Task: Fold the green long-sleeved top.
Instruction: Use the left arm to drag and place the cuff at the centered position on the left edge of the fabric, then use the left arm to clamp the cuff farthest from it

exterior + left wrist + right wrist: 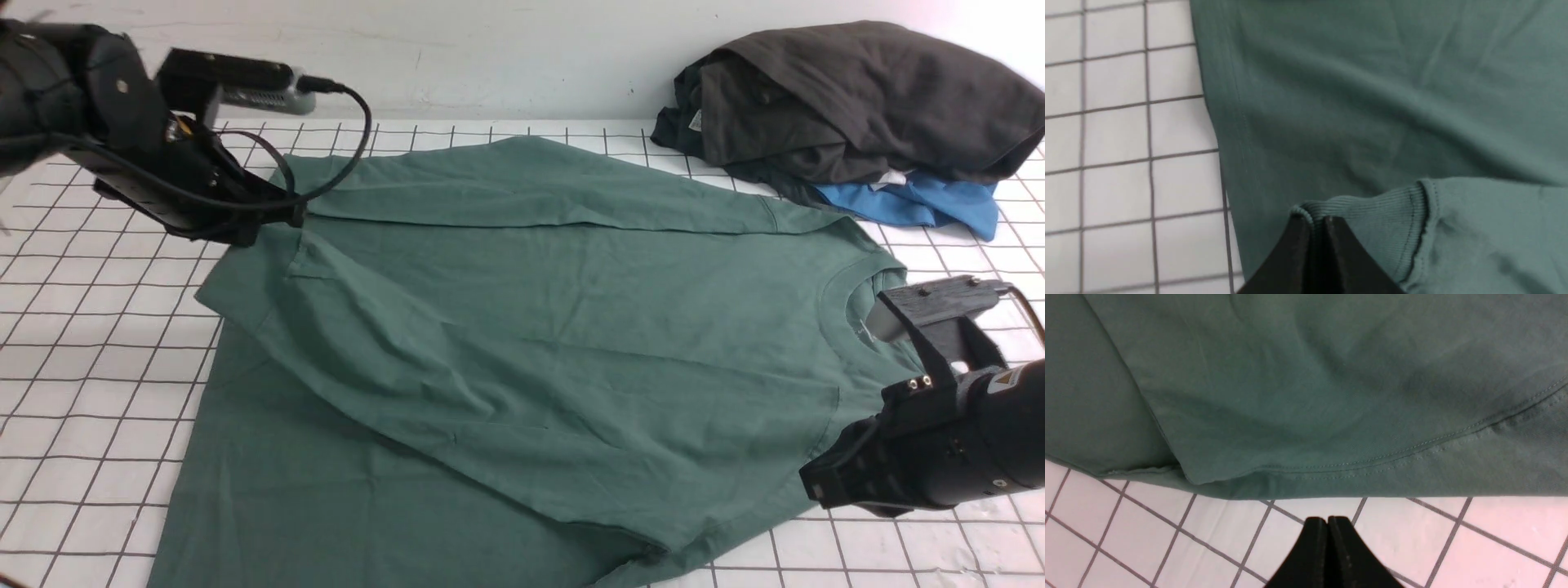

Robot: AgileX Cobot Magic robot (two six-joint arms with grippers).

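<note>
The green long-sleeved top (522, 343) lies spread across the gridded table, neck to the right, hem to the left. One sleeve is folded across the far part of the body, another across the middle. My left gripper (290, 219) is shut on the ribbed sleeve cuff (1367, 212) at the far left of the top, pinching its edge between the fingertips (1298, 228). My right gripper (1327, 520) is shut and empty, over bare table just off the near right edge of the top (1306, 416). In the front view the right gripper (816, 482) sits at that edge.
A heap of dark grey-black garments (857, 98) with a bright blue garment (922, 204) under it lies at the far right. The white gridded table (82, 343) shows on the left and at the near right. A white wall runs along the back.
</note>
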